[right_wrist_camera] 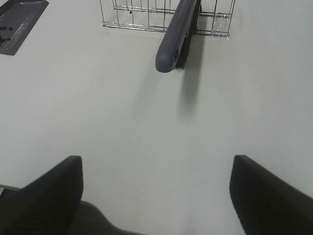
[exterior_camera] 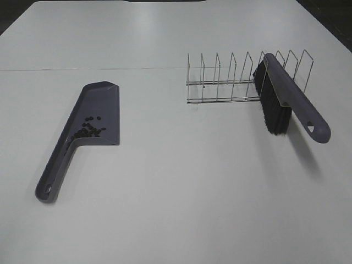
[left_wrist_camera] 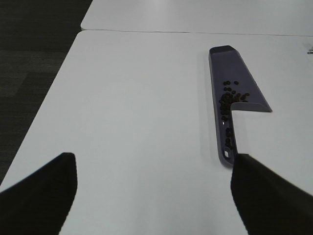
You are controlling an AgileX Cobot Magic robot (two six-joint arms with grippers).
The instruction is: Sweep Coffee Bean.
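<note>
A grey-purple dustpan (exterior_camera: 93,113) lies flat on the white table at the left. Several dark coffee beans (exterior_camera: 89,128) sit in it near the handle; they also show in the left wrist view (left_wrist_camera: 229,98). A grey brush (exterior_camera: 289,96) with black bristles (exterior_camera: 272,110) leans in a wire rack (exterior_camera: 231,80) at the right. No stray bean lies inside the rack. My left gripper (left_wrist_camera: 154,193) is open, empty and short of the dustpan (left_wrist_camera: 234,83). My right gripper (right_wrist_camera: 156,196) is open and empty, short of the brush handle (right_wrist_camera: 171,41). Neither gripper shows in the exterior high view.
A thin seam (exterior_camera: 82,69) runs across the table behind the dustpan. The table's left edge (left_wrist_camera: 54,93) drops to dark floor. The dustpan's corner shows in the right wrist view (right_wrist_camera: 19,24).
</note>
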